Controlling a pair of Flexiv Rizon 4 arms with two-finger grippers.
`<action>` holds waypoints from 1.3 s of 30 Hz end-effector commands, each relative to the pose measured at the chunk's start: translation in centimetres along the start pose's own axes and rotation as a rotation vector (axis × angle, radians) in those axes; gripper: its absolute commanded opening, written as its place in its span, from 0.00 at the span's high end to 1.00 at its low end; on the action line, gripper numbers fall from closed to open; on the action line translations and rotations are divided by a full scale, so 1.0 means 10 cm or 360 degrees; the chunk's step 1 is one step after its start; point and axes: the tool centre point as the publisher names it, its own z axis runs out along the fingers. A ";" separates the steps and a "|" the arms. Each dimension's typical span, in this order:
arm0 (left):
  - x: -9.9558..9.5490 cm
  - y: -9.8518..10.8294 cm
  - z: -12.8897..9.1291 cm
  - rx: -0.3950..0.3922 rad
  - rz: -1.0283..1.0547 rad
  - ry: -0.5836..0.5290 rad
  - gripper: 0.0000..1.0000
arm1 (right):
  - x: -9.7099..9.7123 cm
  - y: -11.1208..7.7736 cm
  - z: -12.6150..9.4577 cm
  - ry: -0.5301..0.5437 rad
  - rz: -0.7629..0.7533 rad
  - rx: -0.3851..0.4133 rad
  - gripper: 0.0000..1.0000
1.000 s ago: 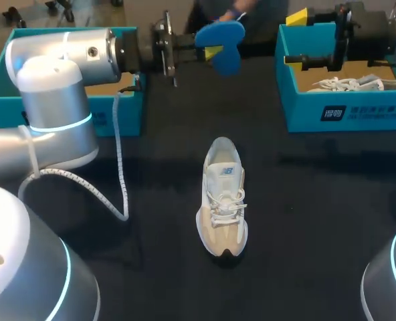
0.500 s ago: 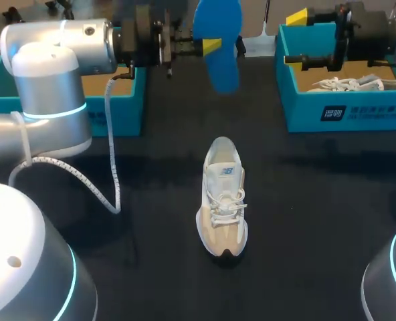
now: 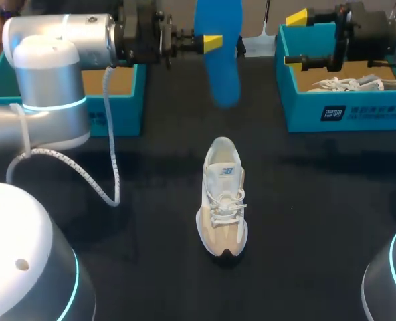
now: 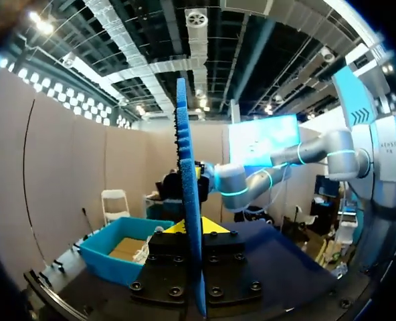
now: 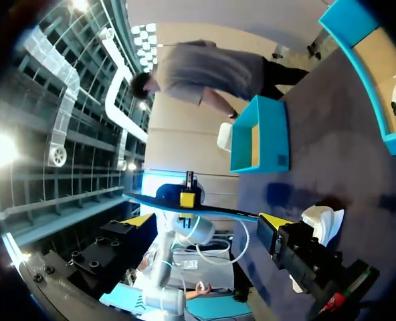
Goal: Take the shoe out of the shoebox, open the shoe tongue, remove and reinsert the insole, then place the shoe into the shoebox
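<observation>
Overhead first. One shoe (image 3: 222, 200) stands on its sole about mid-table on the black table (image 3: 332, 227). Its length runs away from the robot and it is laced. There is a small blue logo patch on the tongue, and the upper is white and beige. It is well apart from both boxes.

Boxes: two, teal, lids off, at the far side.
- Left box (image 3: 128, 110): shows a brown floor.
- Right box (image 3: 365, 117): has dark print on its front wall. A second shoe (image 3: 348, 83), white and grey, lies inside.

Insole (image 3: 219, 60): one, blue, out of the shoe. It is held in the air over the far table between the two boxes, beyond the shoe.

Left gripper (image 3: 210, 43): clamped on the insole, with a yellow tip against its face. In the left wrist view the insole (image 4: 188, 200) stands edge-on, straight up from the middle of the gripper. In the right wrist view the insole (image 5: 198, 210) shows edge-on with a yellow tip on it.

Right gripper (image 5: 205, 219): yellow tips wide apart. In the head view it sits over the left end of the right box.

Arms: two. One white cable (image 3: 111, 154) loops down from the left arm.
</observation>
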 end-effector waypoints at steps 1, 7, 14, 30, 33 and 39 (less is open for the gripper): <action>-0.01 0.05 -0.05 -0.0223 -0.1298 0.0105 1.00 | 0.00 0.00 0.01 -0.0004 0.0002 -0.0001 0.00; 0.08 0.23 -0.08 -0.0343 -0.1956 0.0230 1.00 | 0.00 0.00 0.01 -0.0004 0.0002 -0.0001 0.00; 0.09 0.28 -0.08 -0.0411 -0.1906 0.0236 1.00 | 0.00 0.00 0.01 -0.0004 0.0002 -0.0001 0.00; -0.09 0.48 -0.09 -0.0277 -0.2291 0.0270 1.00 | 0.00 0.00 0.01 -0.0004 0.0002 -0.0001 0.00; -0.14 0.50 -0.09 -0.0227 -0.2311 0.0298 1.00 | 0.00 0.00 0.01 -0.0004 0.0002 -0.0001 0.00; -0.22 0.55 -0.05 -0.0169 -0.2300 0.0341 1.00 | 0.00 0.00 0.01 -0.0004 0.0002 -0.0001 0.00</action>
